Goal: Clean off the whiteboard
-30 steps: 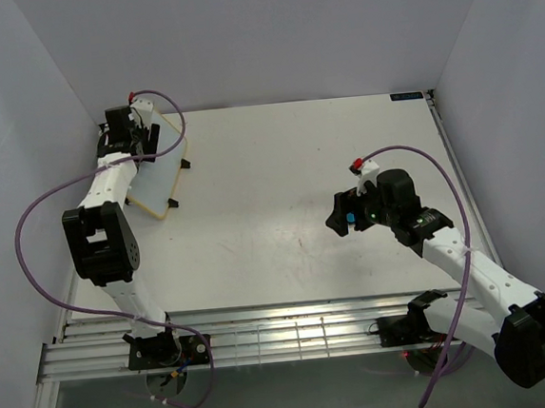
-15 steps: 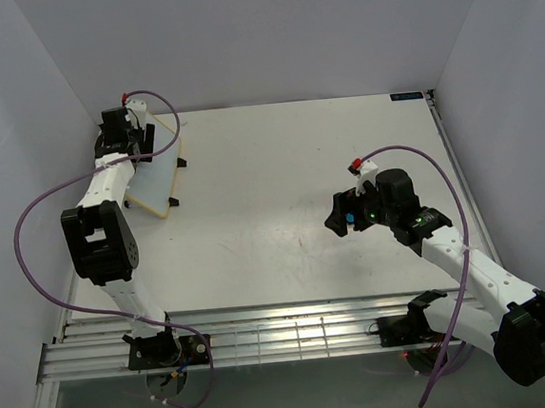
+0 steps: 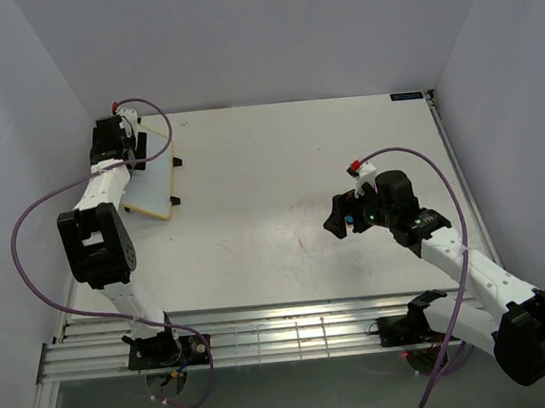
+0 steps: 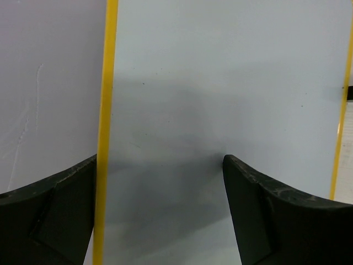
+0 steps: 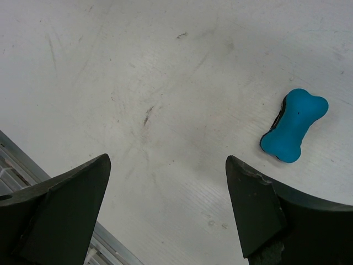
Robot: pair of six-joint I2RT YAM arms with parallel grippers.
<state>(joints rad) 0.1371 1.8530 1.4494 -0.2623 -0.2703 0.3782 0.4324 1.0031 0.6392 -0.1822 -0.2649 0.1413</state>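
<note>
Far left, the whiteboard [image 3: 156, 184] lies long axis near-to-far (left end effector [image 4: 160, 160] spread wide over it).

Item, my left gripper [image 4: 160, 171]: shifted left and slightly toward the near side. Whiteboard [image 3: 156, 184]: moved left with it. My right gripper [image 3: 337, 219]: barely moved.

The whiteboard [image 3: 156, 184] is sitting in the far left corner near the side wall [image 3: 35, 110], leaving only a narrow way past there, while the wide middle of the table [image 3: 250, 168] is lying open between the arms, with just the blue eraser [image 5: 294, 125] resting outside the right gripper [image 5: 165, 160].
</note>
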